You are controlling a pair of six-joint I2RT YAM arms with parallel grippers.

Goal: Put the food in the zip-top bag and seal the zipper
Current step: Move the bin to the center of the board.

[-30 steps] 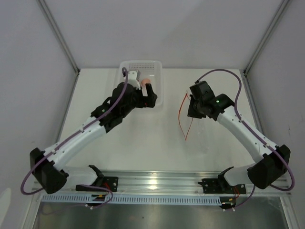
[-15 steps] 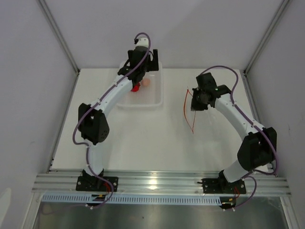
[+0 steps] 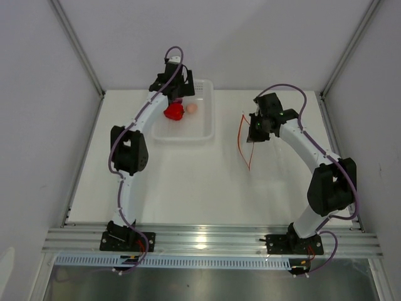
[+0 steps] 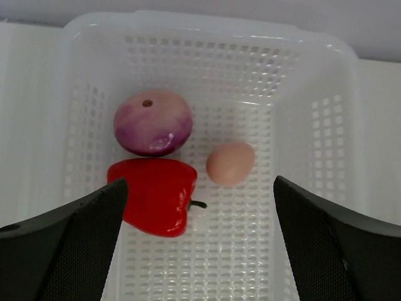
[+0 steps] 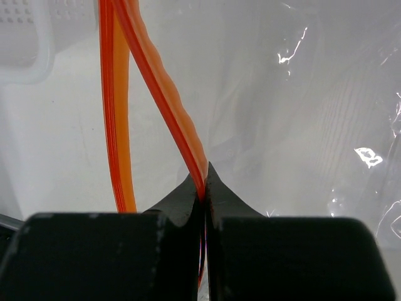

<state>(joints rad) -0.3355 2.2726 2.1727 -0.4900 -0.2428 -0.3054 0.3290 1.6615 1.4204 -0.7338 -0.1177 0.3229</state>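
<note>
Food [image 3: 173, 113]: all 3 pcs in white mesh tray [image 4: 207, 63], close together
Red pepper lump [image 4: 155, 195]: glossy, on tray floor, nearest left-wrist cam, small dark stem pointing right in that view
Purple-pink pc [image 4: 152, 122]: rounder, dark dimple on top, right behind pepper lump and against it, twd tray's far wall
Peach ball [image 4: 230, 163]: smallest, just beside pepper's stem end, small gap to purple-pink pc
Zip-top bag [image 5: 301, 94]: clear crinkly film w/ glare spots, over right half of table [image 3: 188, 188], well apart from tray; lying flat or lifted – can't tell
Zipper [image 5: 163, 94]: orange-red, two strands parted in right-wrist view, so mouth open, not sealed; from top cam a thin narrow loop closing to a point at its near end
Right gripper [image 5: 204, 191]: fingers pressed together, pinching one zipper strand; other strand loose just beside, to the left in that view
Left gripper [image 4: 200, 182]: spread wide, one finger at each lower corner of wrist view, above tray, holding nothing, clear of all 3 pcs
Left arm [image 3: 135, 150]: stretched out to far-left part of table, wrist over tray's far end
Right arm [image 3: 307, 147]: arched, wrist at bag's far end
Tray: far side of table, left of centre, perforated walls + floor
</note>
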